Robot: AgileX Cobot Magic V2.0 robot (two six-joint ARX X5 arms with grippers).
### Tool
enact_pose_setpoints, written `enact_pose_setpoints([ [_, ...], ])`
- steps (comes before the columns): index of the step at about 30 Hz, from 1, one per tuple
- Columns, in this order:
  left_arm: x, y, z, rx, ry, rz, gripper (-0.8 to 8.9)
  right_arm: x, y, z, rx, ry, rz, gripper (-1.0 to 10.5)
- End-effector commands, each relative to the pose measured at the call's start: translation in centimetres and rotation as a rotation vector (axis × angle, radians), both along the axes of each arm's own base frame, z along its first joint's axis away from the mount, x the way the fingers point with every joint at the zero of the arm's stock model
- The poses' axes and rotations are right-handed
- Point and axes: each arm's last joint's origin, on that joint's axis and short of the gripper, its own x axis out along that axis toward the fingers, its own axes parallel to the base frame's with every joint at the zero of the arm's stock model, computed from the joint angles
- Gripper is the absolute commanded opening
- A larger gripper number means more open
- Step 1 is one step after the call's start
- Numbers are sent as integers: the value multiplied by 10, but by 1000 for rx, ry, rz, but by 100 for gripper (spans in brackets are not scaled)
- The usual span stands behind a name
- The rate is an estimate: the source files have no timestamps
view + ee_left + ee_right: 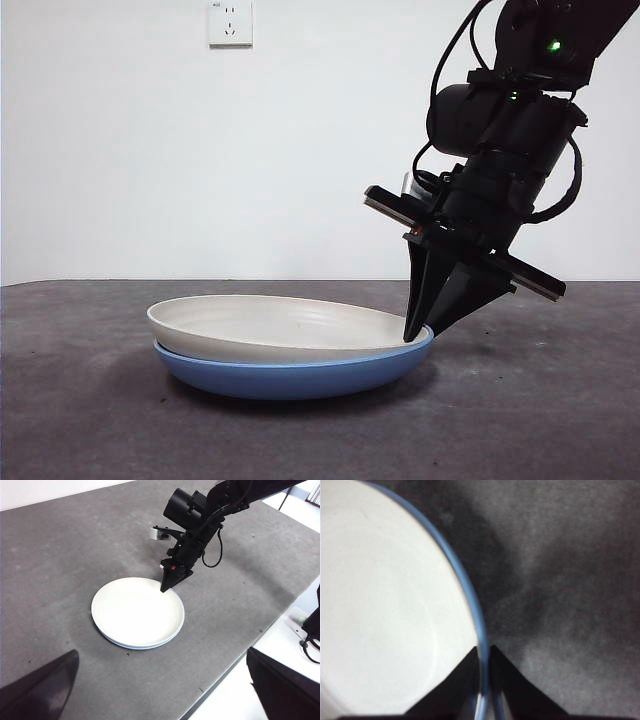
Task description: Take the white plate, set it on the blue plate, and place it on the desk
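Note:
The white plate (270, 322) lies inside the blue plate (290, 378) on the desk (80, 420), its left rim raised slightly above the blue one. My right gripper (418, 335) comes down from the upper right, its tips at the plates' right rim. In the right wrist view the right gripper (484, 655) straddles that rim, shut to a thin gap with the white plate (385, 615) edge and the blue plate (470, 600) rim between the jaws. My left gripper (161, 652) hangs high and open with nothing in it, looking down on the white plate (137, 611).
A wall socket (230, 22) sits high on the white wall behind. In the left wrist view the desk ends close beside the plates, at a white surface (280, 640) with a black object on it.

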Motion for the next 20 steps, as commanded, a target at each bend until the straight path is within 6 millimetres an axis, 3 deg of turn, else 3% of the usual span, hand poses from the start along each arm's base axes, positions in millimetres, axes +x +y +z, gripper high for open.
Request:
enact_pose_setpoints([
  [1, 0, 0, 3, -5, -15, -11, 626, 5, 5, 2, 4, -29, 18, 54],
  [7, 0, 0, 3, -5, -14, -11, 626, 5, 5, 3, 2, -48, 37, 355],
  [11, 0, 0, 3, -4, -17, -12, 626, 5, 3, 12, 6, -79, 55, 404],
  [15, 0, 0, 3, -2, -19, -14, 626, 0, 0, 36, 14, -138, 66, 431],
  [20, 0, 0, 3, -1, -19, -14, 626, -18, -8, 82, 21, -246, 76, 498],
])
